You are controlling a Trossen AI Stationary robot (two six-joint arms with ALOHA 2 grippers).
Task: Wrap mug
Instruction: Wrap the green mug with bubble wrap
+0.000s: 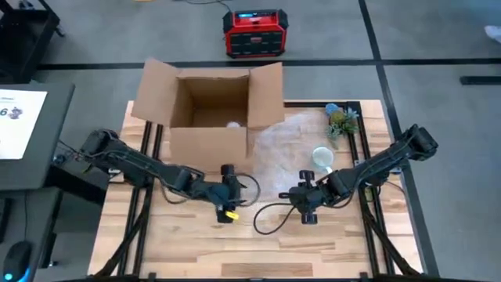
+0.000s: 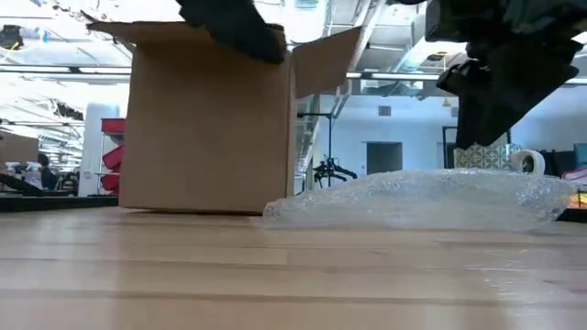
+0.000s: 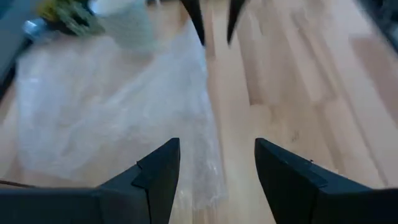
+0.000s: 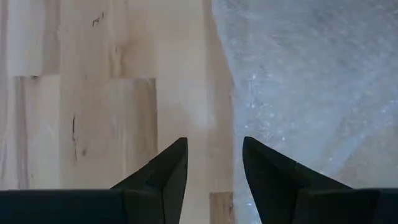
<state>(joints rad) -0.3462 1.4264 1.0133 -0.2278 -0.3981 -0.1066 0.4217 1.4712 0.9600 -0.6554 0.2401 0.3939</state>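
Progress: mug (image 1: 322,157) unwrapped, standing on bubble wrap (image 1: 286,153) right of centre; wrapping all remains.
Left claw (image 1: 228,193): released, empty.
Right claw (image 1: 305,196): released, empty.

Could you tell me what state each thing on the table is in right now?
Cardboard box: upright, flaps open.
Bubble wrap: spread flat on the table, unwrapped.
Mug: upright on the wrap's edge, not wrapped.
Left gripper: open, empty, over the wrap's edge.
Right gripper: open, empty, by the wrap's edge.
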